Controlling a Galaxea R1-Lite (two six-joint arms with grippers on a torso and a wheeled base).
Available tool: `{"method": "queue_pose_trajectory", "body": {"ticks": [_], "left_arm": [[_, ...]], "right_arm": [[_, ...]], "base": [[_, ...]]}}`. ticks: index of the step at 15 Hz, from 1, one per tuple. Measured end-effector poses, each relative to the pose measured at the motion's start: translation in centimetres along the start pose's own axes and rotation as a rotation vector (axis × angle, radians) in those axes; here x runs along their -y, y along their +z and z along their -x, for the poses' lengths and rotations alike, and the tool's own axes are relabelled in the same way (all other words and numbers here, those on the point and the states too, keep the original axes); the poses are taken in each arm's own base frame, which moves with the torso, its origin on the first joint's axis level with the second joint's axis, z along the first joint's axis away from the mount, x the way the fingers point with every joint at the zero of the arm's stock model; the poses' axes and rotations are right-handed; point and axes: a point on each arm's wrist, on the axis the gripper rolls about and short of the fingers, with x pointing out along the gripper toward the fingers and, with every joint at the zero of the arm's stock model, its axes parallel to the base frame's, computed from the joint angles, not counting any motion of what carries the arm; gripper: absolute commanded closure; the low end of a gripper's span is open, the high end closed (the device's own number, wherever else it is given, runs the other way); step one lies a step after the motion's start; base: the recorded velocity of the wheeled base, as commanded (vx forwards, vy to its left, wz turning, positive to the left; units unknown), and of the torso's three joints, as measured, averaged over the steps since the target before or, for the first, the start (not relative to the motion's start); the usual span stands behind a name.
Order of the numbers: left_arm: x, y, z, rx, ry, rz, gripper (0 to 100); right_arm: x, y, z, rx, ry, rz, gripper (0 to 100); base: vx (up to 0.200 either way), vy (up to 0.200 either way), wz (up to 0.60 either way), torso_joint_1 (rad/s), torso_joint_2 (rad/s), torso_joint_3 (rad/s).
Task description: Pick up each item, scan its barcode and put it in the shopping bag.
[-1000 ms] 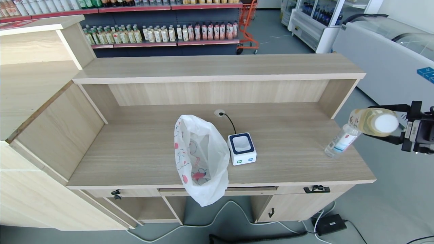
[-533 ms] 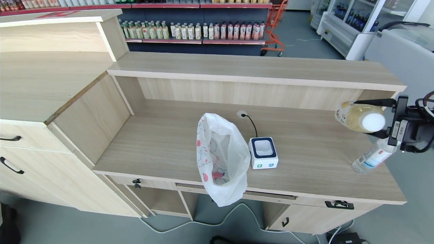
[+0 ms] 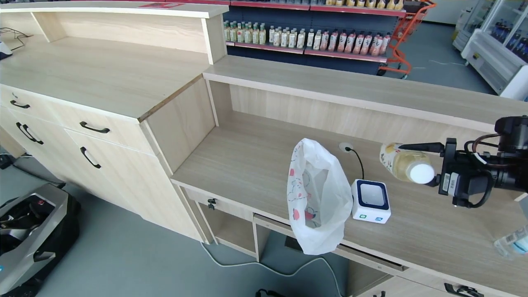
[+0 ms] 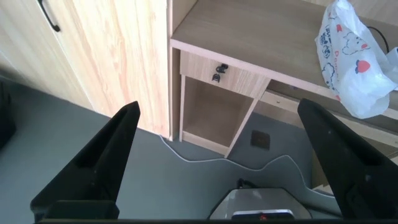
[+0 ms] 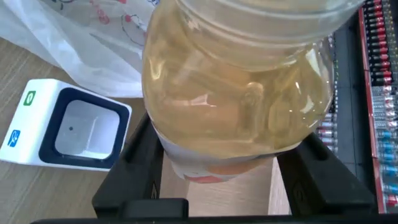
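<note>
Right now, drink bottle clamped near the scanner

Nearest, the left gripper (image 4: 219,112) hangs low before the counter (image 3: 247,165), its jaws spread wide with nothing between them. At the counter's front edge the white shopping bag (image 3: 319,198) gapes open, its bottom drooping over the edge. A clear water bottle (image 3: 511,244) lies well off to the right. Just beside the bag sits the barcode scanner (image 3: 370,201), window up. Above the counter, a little beyond the scanner, the right gripper (image 3: 416,165) grips a drink bottle (image 3: 398,163) of pale yellow liquid held sideways, white cap towards the camera. Stocked shelves (image 3: 305,39) stand behind
</note>
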Motion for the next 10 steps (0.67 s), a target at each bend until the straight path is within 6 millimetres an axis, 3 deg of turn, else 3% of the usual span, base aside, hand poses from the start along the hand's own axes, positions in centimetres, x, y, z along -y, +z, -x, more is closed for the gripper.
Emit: {"method": "queue_pose_trajectory", "body": {"ticks": [4, 10], "left_arm": [[0.0, 0.0, 0.0, 0.000, 0.001, 0.000, 0], [0.0, 0.0, 0.0, 0.000, 0.001, 0.000, 0]], "right_arm": [[-2.5, -0.5, -2.2, 0.096, 0.031, 0.019, 100], [-4.5, -1.9, -2.4, 0.082, 0.058, -0.013, 100]], "base": [[0.000, 0.000, 0.00, 0.000, 0.00, 0.000], [0.000, 0.000, 0.00, 0.000, 0.00, 0.000]]}}
